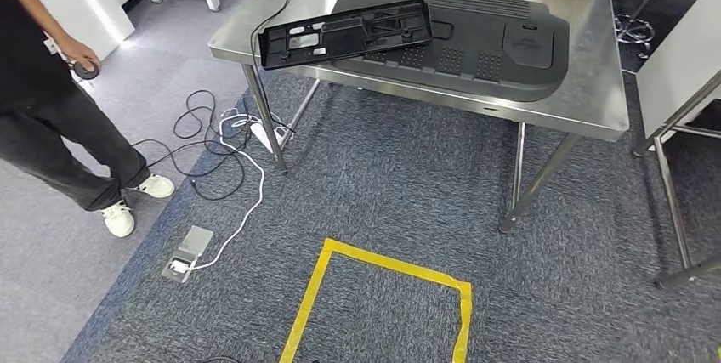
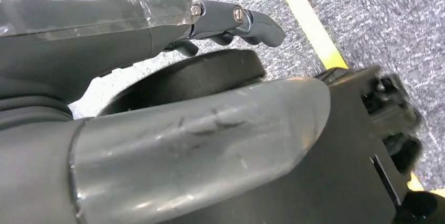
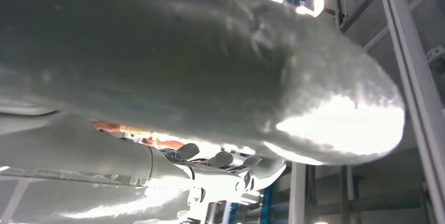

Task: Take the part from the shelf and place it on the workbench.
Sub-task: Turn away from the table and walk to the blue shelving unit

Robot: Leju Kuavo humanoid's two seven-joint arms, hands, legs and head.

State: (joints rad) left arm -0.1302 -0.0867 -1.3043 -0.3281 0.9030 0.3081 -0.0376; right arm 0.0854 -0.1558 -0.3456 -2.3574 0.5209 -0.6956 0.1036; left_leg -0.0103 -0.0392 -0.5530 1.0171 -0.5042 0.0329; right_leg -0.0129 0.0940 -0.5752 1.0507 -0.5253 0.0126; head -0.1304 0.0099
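A long black plastic frame part (image 1: 344, 33) lies on the steel workbench (image 1: 595, 104), its right end resting on a larger black ribbed panel (image 1: 485, 44). In the left wrist view my left hand (image 2: 183, 135) hangs over the carpet and a strip of yellow tape; its thumb is large in front, its dark fingers (image 2: 239, 20) are stretched out, and it holds nothing. My right hand (image 3: 210, 72) shows a big grey thumb with its fingers (image 3: 225, 161) behind, slightly bent and apart. It also holds nothing, with metal framing behind it.
A person (image 1: 51, 116) in dark clothes stands at the left, holding a small round object. Black and white cables (image 1: 225, 146) and a floor socket (image 1: 187, 254) lie left of the table legs. A yellow tape square (image 1: 383, 295) marks the carpet. A grey metal frame (image 1: 676, 150) stands at the right.
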